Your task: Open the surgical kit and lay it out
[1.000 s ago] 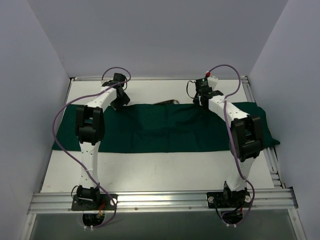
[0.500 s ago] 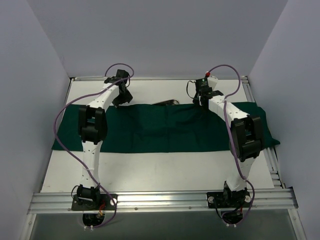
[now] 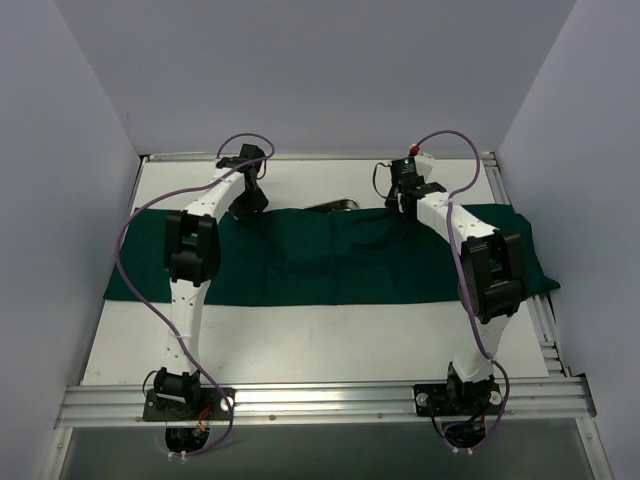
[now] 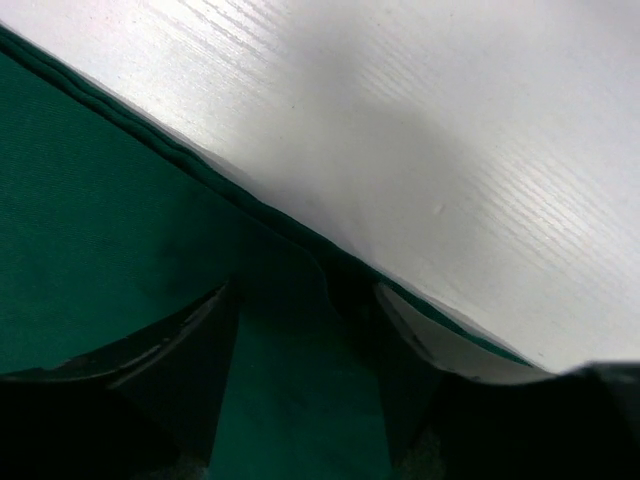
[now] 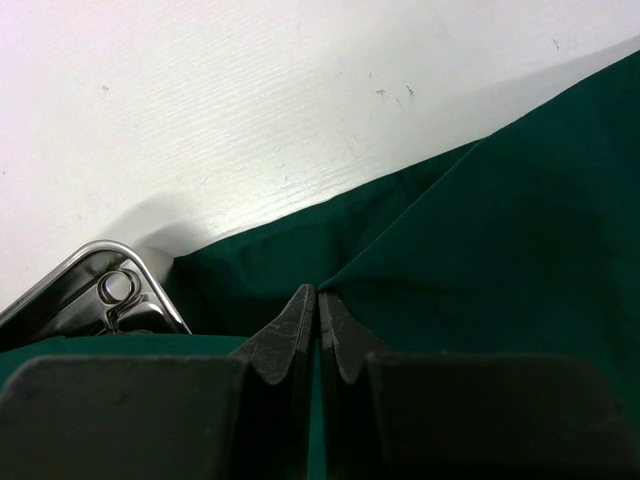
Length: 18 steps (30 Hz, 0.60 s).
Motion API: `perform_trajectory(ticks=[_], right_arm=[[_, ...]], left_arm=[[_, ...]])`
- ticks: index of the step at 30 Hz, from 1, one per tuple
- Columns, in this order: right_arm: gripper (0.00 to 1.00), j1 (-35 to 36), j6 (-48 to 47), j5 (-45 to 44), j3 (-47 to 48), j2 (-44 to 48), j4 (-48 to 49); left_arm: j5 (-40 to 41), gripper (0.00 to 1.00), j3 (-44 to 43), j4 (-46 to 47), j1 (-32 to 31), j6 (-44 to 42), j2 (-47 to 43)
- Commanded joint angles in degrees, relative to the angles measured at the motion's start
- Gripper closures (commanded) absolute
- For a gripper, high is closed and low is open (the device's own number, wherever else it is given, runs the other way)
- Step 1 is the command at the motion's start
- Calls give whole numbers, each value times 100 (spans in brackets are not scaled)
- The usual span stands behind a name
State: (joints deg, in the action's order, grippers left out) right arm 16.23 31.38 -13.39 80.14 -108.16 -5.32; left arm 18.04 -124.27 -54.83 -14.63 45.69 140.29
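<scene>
The green drape [image 3: 330, 255] lies spread in a band across the table [image 3: 300, 340]. At its far edge the steel tray [image 5: 70, 275] is exposed, with a ring-handled instrument [image 5: 118, 287] inside. The left gripper [image 4: 305, 340] is released, jaws apart over the drape's far hem. The right gripper [image 5: 318, 315] is clenched on a raised fold of drape beside the tray.

I've got both arms reaching fwd to the far side, elbows humped up. L arm [image 3: 190, 250] angles inward, wrist tipped down; L gripper [image 4: 300, 300] has its fingers well apart. R arm [image 3: 490, 270] angles inward, wrist low; R gripper [image 5: 318, 297] is pinched tight, tips together on a fold of cloth [image 5: 480, 250].
</scene>
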Motion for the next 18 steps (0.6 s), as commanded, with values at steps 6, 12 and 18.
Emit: perform_trajectory(ticks=[6, 12, 18], right_arm=[[100, 47, -53, 64, -42, 278, 84], [100, 47, -53, 73, -33, 278, 84], [100, 47, -61, 73, -16, 269, 84]], left_arm=[[103, 54, -300, -98, -31, -113, 25], [59, 73, -317, -133, -48, -140, 42], [120, 85, -388, -160, -40, -236, 25]])
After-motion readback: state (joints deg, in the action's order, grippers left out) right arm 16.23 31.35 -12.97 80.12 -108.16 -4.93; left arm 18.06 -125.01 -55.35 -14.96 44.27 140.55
